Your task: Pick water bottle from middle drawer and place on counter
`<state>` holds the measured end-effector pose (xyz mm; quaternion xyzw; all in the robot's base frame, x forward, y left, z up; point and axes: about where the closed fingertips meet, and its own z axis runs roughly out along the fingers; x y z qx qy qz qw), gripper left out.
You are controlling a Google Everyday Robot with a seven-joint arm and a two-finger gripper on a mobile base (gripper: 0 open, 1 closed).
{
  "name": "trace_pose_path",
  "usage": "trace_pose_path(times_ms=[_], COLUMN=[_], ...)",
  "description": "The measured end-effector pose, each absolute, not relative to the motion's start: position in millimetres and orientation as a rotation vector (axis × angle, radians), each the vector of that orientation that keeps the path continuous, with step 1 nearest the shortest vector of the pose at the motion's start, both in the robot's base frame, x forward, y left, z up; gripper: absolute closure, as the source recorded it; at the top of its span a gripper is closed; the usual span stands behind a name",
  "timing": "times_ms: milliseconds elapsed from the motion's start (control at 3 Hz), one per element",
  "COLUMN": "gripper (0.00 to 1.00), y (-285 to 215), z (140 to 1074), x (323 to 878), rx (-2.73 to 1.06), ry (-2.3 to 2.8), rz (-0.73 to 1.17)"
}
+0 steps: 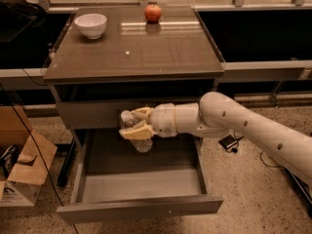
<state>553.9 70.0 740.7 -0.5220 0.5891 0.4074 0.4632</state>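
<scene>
The clear plastic water bottle [137, 132] hangs tilted in the air above the open middle drawer [141, 183], in front of the closed drawer above it. My gripper [133, 124], with tan fingers on a white arm reaching in from the right, is shut on the water bottle around its upper body. The bottle's cap end points left and up and is partly hidden by the fingers. The counter [146, 48] is the glossy grey-brown top of the cabinet, above and behind the gripper.
A white bowl [90, 25] stands at the counter's back left and a red apple [153, 12] at its back middle. A cardboard box [19, 165] sits on the floor at the left. A dark shelf rail runs behind on the right.
</scene>
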Motion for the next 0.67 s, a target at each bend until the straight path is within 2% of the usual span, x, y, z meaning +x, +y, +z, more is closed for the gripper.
trace_pose_path(times_ms=[667], gripper=[1.0], y=[57], z=[834], x=[567], rx=[-1.401], ry=[1.246], rz=[0.874])
